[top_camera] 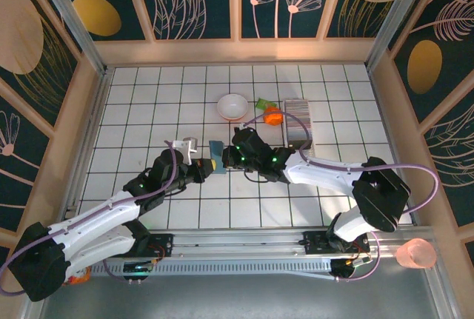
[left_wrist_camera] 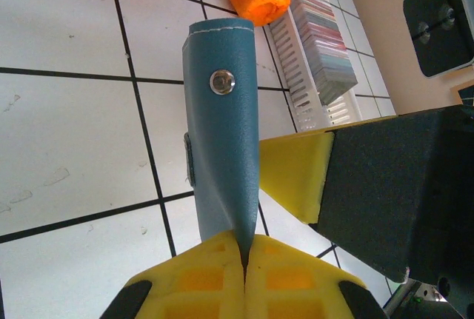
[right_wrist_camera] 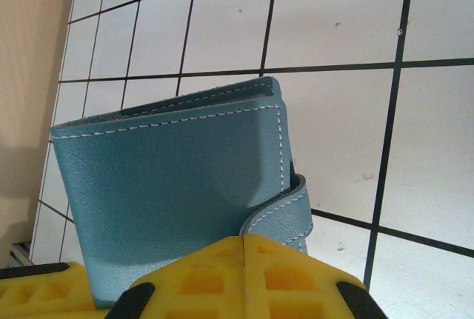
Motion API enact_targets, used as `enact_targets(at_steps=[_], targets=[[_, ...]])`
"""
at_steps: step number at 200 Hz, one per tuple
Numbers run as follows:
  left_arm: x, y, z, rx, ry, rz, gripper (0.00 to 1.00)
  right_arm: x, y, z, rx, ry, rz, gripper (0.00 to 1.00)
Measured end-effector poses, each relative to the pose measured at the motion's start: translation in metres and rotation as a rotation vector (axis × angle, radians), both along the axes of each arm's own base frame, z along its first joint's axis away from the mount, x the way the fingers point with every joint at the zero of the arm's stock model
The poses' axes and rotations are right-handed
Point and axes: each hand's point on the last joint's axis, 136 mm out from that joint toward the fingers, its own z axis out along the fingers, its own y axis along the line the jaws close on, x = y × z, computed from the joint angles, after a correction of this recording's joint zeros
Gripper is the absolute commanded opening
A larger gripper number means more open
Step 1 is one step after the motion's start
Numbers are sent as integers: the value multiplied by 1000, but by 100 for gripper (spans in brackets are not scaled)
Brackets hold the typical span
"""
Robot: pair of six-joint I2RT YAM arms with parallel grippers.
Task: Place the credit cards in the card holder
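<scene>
Both closed: my left gripper [left_wrist_camera: 244, 260] and right gripper [right_wrist_camera: 244, 256] pinch the wallet [right_wrist_camera: 178, 178] left of the cards [top_camera: 298, 121]; it looks light and floppy, so I'd grip flap edges.

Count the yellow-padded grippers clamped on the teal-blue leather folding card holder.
2. The left gripper pinches one edge of the teal-blue card holder. The right gripper is shut on it near the strap.
</scene>
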Motion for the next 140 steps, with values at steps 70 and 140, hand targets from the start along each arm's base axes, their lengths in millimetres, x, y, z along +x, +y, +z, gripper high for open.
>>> enact_targets(at_steps=[70,140], targets=[[6,8,-2,24,-11,50,0,5,-23,-18,-69,-4,-90,0],[5,10,-15,51,26,61,0,5,-42,-34,-122,13,-146,0]])
